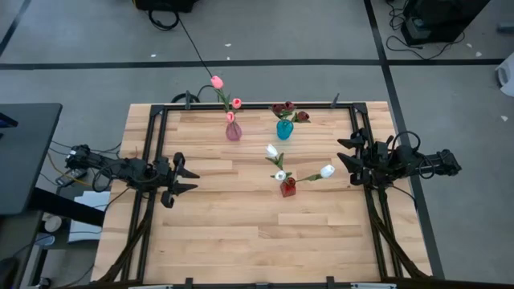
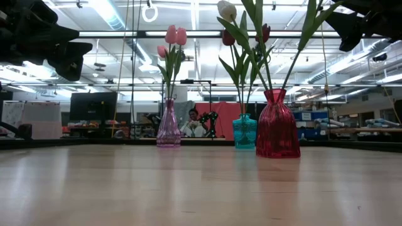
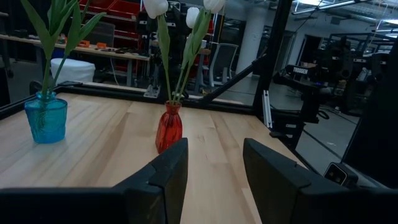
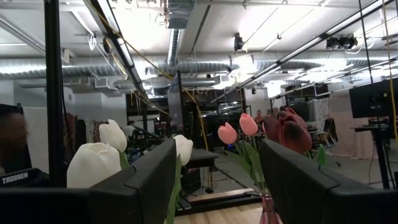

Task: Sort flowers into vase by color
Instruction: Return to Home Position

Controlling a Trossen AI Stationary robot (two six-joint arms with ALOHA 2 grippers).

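The left jaws sit at the left side of the worktop (image 1: 241, 233), on the end of the left arm (image 1: 120, 168); they point in toward the middle, they are open a fair way and there is nothing in them. Next, near the back edge, is the pink vase (image 1: 233, 131); the pink tulips (image 1: 217, 82) stand in it, three of them. Just to the right of it is the blue vase (image 1: 284, 128) with the dark red tulips (image 1: 281, 107); I count two heads, maybe three, because they bunch up when seen from above. A bit nearer the front is the red vase (image 1: 287, 187); the white tulips (image 1: 272, 150) stand in it, and one leans out far to the right, so its head is near the right jaws. The right jaws sit at the right side, on the end of the right arm (image 1: 418, 160); they are open partway and hold nothing. Every flower I can see is in a vase with its own colour, and none lies loose on the wood; so the sorting looks done, and the step in hand is just going home to rest. The next move needs no grabbing; each arm only has to tuck away at its own side, and the right one should take care not to bump that leaning white flower or tip its vase.
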